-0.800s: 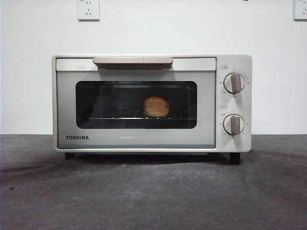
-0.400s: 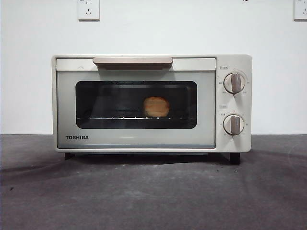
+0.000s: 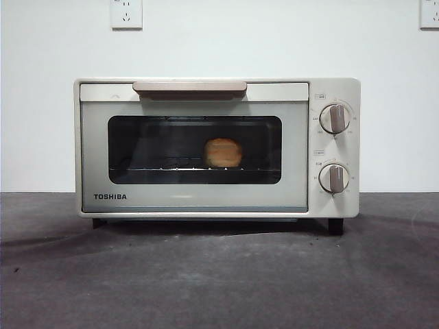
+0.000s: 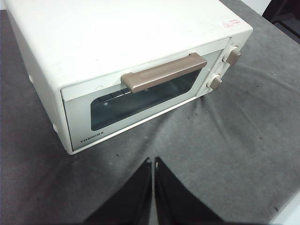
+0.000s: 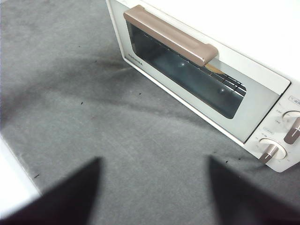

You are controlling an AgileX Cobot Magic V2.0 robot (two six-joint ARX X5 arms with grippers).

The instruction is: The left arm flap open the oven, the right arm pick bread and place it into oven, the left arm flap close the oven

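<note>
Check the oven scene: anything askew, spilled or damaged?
Nothing stands out. The oven sits square on the table, door shut, handle level. The bread rests on the rack behind the glass. Both grippers hang clear of it: left gripper jaws shut, right gripper jaws open.

White wall [image 3: 274,41], grey table [image 3: 219,274]

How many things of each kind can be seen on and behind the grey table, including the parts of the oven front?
Cream-white TOSHIBA toaster oven: 1
Beige bar handle: 1
Grey-brown knobs: 2
Golden-brown bread bun, inside behind the shut glass door: 1
White wall sockets: 2
Black grippers, left and right: 2
Total: 9
</note>
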